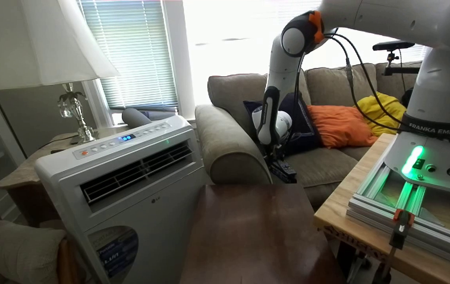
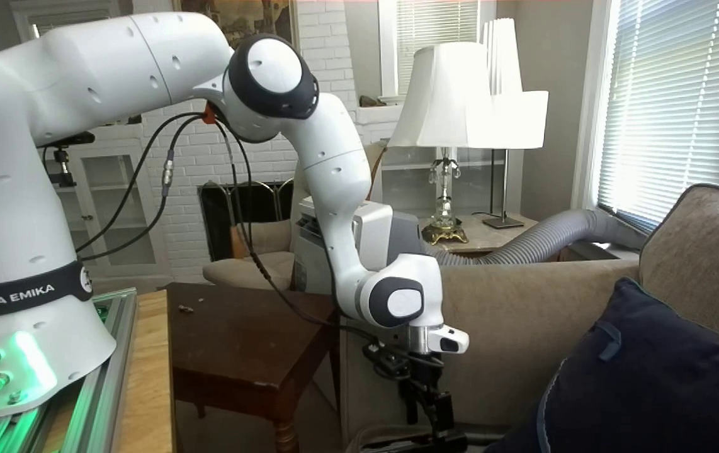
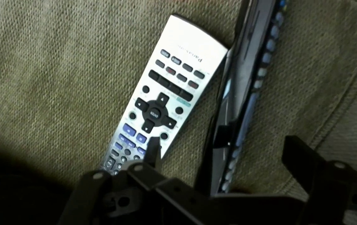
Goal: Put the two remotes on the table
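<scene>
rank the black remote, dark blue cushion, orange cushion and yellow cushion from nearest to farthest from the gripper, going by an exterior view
1. black remote: between the fingers of the open gripper, as the wrist view confirms
2. dark blue cushion: just behind the gripper in an exterior view
3. orange cushion: to its right there
4. yellow cushion: farther right still

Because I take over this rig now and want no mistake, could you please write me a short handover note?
End effector: open, the black remote between its fingers, not gripped.
Where: black remote and silver remote are side by side on the sofa.
Done: neither remote is on the table yet.
Left: carry both to the table, probably the black one first.
</scene>
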Available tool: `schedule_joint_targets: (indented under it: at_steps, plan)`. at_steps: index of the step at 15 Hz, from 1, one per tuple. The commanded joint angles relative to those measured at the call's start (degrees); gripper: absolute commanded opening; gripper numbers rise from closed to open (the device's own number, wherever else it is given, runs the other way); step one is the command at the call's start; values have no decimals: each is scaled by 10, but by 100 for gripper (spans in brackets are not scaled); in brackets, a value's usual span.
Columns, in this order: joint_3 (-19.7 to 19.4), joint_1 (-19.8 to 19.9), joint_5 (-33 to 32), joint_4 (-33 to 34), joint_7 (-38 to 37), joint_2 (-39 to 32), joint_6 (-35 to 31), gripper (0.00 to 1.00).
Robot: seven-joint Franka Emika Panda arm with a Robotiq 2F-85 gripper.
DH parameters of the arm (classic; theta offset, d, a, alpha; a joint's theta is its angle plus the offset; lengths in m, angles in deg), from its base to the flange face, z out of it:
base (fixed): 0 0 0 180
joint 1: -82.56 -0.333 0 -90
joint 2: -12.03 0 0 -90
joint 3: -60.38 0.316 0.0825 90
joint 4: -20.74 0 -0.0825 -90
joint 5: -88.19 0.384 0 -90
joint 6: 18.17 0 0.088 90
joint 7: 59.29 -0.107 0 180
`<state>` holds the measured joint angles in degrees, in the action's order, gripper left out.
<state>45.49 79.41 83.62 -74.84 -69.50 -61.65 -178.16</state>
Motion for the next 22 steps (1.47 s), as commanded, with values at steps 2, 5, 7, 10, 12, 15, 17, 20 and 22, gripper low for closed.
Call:
schedule_joint_targets:
  at_steps: [2,5,7,10,12,15,17,20,22]
  plan:
    - [-3,0,13,92,-34,-68,45,74]
    - [-2,3,12,120,-40,-90,55,52]
    - [4,9,11,114,-31,-80,62,38]
    - [8,14,7,72,-16,-38,52,16]
    - [12,20,4,50,-3,-14,52,11]
    - [23,36,-7,14,41,25,55,10]
    - [36,54,-16,-17,92,58,60,10]
    - [44,69,-29,-81,155,116,47,10]
    - [45,72,-40,-123,184,152,42,10]
